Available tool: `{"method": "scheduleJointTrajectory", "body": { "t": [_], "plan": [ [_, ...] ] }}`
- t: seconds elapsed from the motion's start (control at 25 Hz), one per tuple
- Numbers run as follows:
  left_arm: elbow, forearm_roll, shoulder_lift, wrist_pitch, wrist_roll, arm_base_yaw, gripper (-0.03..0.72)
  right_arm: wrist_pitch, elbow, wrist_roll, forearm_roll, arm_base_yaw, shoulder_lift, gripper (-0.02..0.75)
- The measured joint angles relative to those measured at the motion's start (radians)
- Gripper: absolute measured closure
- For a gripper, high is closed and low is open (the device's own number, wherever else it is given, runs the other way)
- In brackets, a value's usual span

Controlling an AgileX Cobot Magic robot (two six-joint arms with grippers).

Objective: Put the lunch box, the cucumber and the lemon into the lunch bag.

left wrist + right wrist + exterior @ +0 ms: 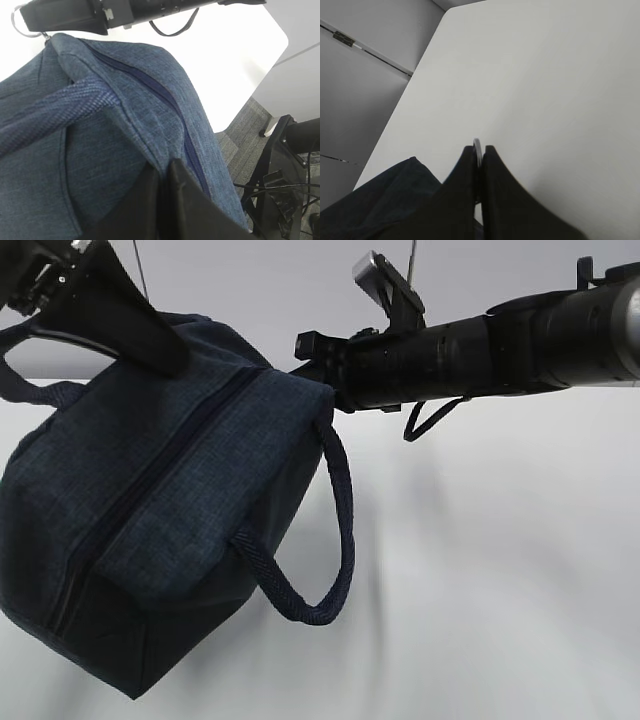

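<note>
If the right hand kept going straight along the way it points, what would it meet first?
The lunch bag: the right hand, shut on the zipper's ring pull, points at the bag's end. Depth is unclear, but nothing else lies between.

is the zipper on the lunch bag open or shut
Shut. The lunch bag's zipper runs as one closed seam along the top, no lining showing. The right gripper pinches its ring pull.

The left gripper (162,172) is closed, its arm slanting down from upper left. The right gripper (479,155) is closed, its arm reaching in level.
</note>
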Motion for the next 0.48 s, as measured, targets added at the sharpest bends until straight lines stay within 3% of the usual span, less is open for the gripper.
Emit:
{"method": "scheduleJointTrajectory", "body": {
  "t": [0.12, 0.2, 0.36, 0.48],
  "plan": [
    [0.0, 0.002, 0.0, 0.002, 0.0, 0.0, 0.694, 0.051, 0.0, -0.043, 0.037, -0.025, 0.004, 0.722],
    [0.0, 0.0, 0.0, 0.014, 0.001, 0.0, 0.694, 0.073, 0.0, -0.082, 0.082, -0.055, 0.006, 0.671],
    [0.0, -0.002, 0.004, 0.046, 0.004, 0.0, 0.694, 0.136, -0.005, -0.103, 0.107, -0.127, 0.016, 0.469],
    [0.0, -0.002, 0.024, 0.054, 0.004, 0.0, 0.694, 0.228, -0.027, -0.102, 0.109, -0.175, 0.016, 0.398]
  ]
}}
